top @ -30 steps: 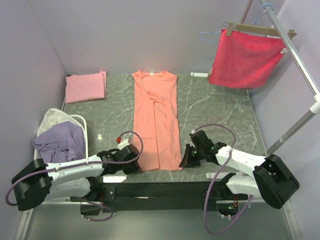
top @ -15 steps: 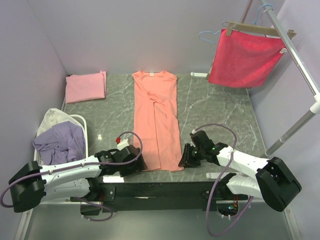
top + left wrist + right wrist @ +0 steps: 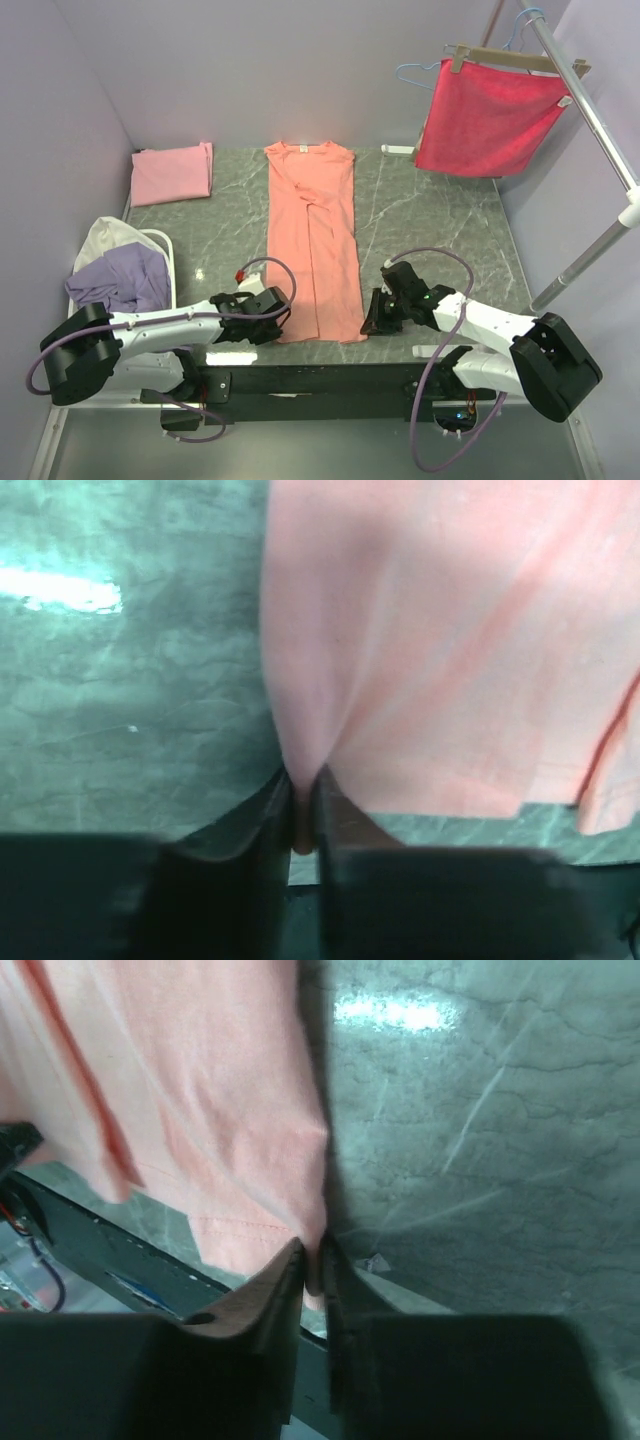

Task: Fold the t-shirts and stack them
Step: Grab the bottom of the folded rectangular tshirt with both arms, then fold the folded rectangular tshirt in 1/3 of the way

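L jaws, R jaws: each nipping a hem corner of salmon t-shirt [image 3: 330, 240]; raise together, level (keep hem taut).

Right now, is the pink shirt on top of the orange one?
No, the pink t-shirt lies in the far corner, apart from the salmon-orange t-shirt.

Both wrist views crop the salmon shirt [image 3: 450, 660] at the frame edges. Its pinched hem vanishes between the closed fingers of the left hand [image 3: 303, 785] — and of the right hand [image 3: 313, 1260] — both blurred. From above, a lavender shirt [image 3: 125, 280] covers most of a cream shirt [image 3: 108, 238] in the basket [image 3: 168, 250].
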### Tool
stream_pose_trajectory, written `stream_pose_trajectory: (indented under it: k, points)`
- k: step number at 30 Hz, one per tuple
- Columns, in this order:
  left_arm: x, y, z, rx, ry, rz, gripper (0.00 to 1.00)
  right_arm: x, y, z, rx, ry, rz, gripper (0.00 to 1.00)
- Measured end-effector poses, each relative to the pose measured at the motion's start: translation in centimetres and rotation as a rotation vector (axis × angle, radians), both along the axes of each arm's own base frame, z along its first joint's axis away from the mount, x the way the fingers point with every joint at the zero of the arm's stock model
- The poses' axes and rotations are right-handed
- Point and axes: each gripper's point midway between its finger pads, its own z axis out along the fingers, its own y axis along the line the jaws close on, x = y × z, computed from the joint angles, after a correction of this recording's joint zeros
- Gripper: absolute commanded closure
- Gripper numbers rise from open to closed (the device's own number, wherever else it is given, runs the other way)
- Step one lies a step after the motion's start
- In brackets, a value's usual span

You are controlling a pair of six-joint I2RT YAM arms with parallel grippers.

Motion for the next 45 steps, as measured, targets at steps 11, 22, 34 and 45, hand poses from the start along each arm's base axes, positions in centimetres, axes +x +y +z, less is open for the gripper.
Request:
stream_pose_trajectory:
  k: [11,22,34,45]
  points:
    - [-0.3,0.5,0.3,-0.020,-0.014,-0.008,0.99,-0.2,-0.5,0.4,-0.018,-0.019,0.016,1.00]
    - [0.4,1.4,2.8,0.073,-0.035,-0.034,0.99,3.0,1.4,5.6,0.027,-0.163,0.076,0.99]
    - [6.4,2.2,4.1,0.169,-0.092,-0.005,0.96,6.0,3.3,7.0,-0.003,-0.182,0.139,0.94]
    - [14.4,3.0,5.0,0.226,-0.153,-0.002,0.98,11.2,4.2,6.7,-0.050,-0.180,0.131,0.94]
